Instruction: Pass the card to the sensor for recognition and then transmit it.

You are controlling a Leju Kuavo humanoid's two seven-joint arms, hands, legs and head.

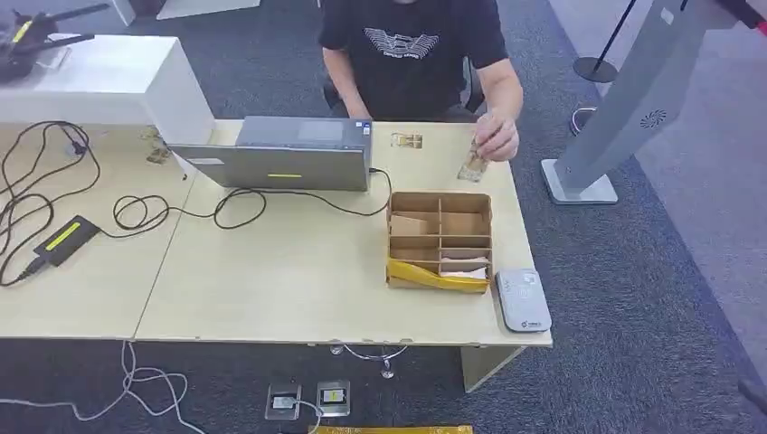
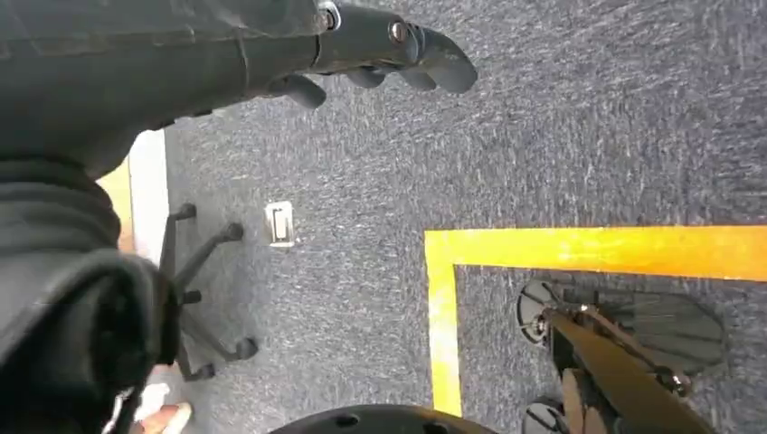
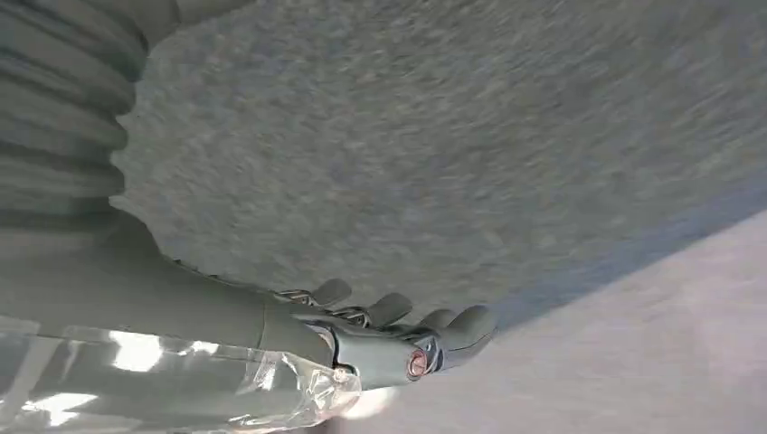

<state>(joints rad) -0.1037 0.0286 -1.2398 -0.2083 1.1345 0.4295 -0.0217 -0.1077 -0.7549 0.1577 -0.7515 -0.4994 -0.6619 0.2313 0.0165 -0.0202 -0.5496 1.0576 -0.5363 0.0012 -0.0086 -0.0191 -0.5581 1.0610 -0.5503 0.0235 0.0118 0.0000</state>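
Observation:
A grey card sensor [image 1: 524,299] lies flat at the table's near right corner. Just left of it stands a cardboard divider box [image 1: 440,240] holding brown cards [image 1: 409,225] and a pale card [image 1: 464,268], with a yellow strip along its front. Across the table a person's hand [image 1: 497,140] touches a small card-like piece [image 1: 471,168] lying on the tabletop. My left hand [image 2: 380,54] hangs over the grey carpet, fingers loosely extended and holding nothing. My right hand [image 3: 389,334] also hangs above the carpet, its fingers slightly apart and bare.
An open grey laptop [image 1: 288,154] sits mid-table with cables running to a black power adapter [image 1: 64,240] at the left. A white box [image 1: 108,81] stands at the back left, a grey stand [image 1: 624,108] to the right. Yellow floor tape [image 2: 579,250] and a chair base [image 2: 203,298] lie below.

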